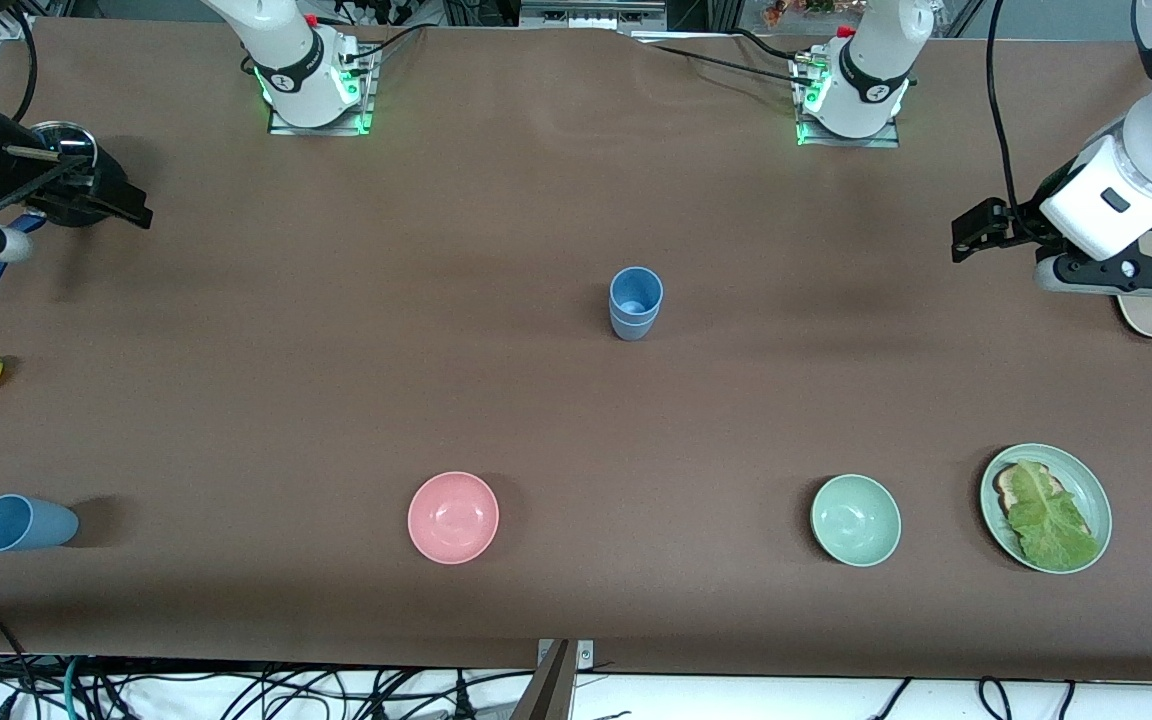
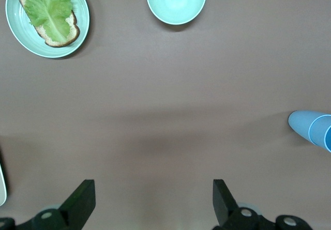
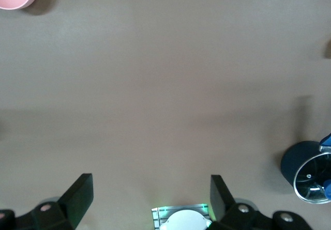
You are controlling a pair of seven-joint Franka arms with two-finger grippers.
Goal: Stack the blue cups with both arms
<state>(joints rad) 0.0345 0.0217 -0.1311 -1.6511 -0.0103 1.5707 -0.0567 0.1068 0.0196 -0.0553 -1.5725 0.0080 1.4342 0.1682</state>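
We take the stacked blue cups (image 1: 635, 303) at mid-table as our landmark: two tumblers already nested and standing upright, the rim of the inner one showing just above the outer. A third blue cup (image 1: 24, 523) lies on its side well apart from that stack, nearer the front camera and toward the right arm's end of the table, its mouth pointing toward that end.

The pink bowl (image 1: 453, 517) and the mint-green bowl (image 1: 855, 520) sit nearer the camera than the stack, one to each side of it, and we leave them alone.

Our left gripper (image 2: 154, 203) hangs over bare table toward the left arm's end from the stack, its fingers spread wide with nothing between them; its wrist view catches the stack at the picture's edge. Our right gripper (image 3: 151, 199) waits over the right arm's end, near a dark tin (image 3: 306, 172), fingers likewise spread and empty.

We judge the fallen cup light, rigid and smooth, so it may roll or skid if nudged. We would pinch it across its wall near the rim, firmly but not hard, then tip it upright before lowering it into the stack
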